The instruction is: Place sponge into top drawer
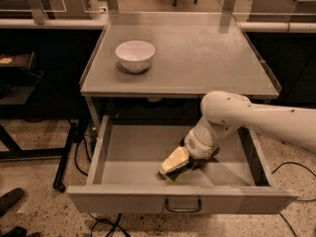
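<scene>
Arm (pixel 256 120) bends down, gripper (pixel 174 164) low inside top drawer (pixel 128 152).

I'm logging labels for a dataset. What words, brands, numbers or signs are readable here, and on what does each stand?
None: no readable text shows anywhere in this view.
White bowl: plain, no mark.
Table and top drawer front panel: bare grey metal, no label.
Robot arm and its tool, which sits low inside the open drawer: no lettering visible.
</scene>
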{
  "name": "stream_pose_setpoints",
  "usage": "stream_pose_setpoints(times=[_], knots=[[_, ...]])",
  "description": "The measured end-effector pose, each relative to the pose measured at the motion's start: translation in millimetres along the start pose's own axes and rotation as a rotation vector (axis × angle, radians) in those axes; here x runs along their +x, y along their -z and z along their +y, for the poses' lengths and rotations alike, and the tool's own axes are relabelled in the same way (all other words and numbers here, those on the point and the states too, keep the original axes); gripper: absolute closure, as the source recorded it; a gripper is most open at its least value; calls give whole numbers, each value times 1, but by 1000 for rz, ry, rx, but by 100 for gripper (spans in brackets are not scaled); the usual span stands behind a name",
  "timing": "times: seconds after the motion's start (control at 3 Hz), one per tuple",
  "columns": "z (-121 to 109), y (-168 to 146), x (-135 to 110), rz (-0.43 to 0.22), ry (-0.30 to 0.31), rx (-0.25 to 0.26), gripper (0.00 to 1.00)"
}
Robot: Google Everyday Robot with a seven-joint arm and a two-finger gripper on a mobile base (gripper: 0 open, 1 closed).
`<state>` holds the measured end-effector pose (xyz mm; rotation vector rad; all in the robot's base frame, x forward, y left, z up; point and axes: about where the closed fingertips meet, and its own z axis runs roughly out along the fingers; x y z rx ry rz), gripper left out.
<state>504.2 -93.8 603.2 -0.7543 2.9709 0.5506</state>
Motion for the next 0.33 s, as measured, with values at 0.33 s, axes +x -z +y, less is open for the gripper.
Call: stream_pose_setpoints(times=[0.33], knots=[[0, 0, 0, 0, 0, 0, 0]])
